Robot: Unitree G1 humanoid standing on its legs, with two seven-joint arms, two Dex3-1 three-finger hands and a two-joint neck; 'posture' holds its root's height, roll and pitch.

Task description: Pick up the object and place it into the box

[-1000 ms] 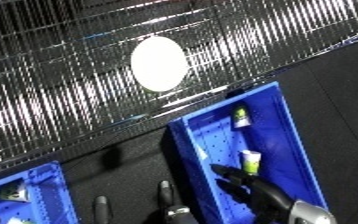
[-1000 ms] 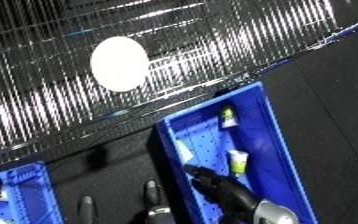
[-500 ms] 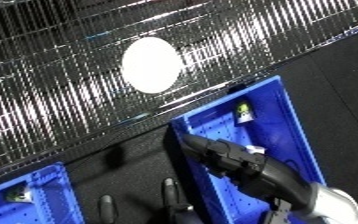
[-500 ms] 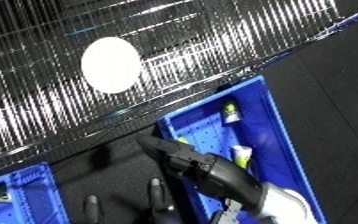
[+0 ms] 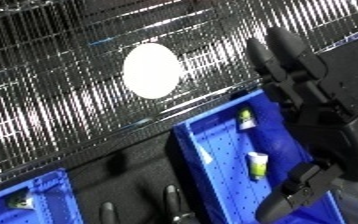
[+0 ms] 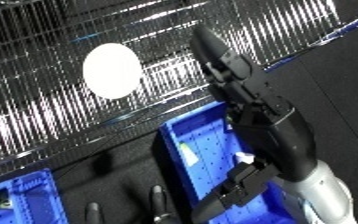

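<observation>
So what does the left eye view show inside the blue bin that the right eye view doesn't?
Only the left eye view shows two small items in the blue bin: a bottle near its far end and a pale tube nearer. In the right eye view the raised right hand and its forearm hide most of these. Both views share the wire rack, the white disc and a second bin lower left.

The setting is a storage or warehouse-type work area. A chrome wire rack point(image 5: 60, 95) fills the upper part of both views. Blue plastic bins point(image 5: 220, 165) with perforated floors stand on a dark surface point(image 5: 131, 175) in front of the rack; one bin holds small bottles point(image 5: 257, 164). Nothing domestic is visible.
</observation>
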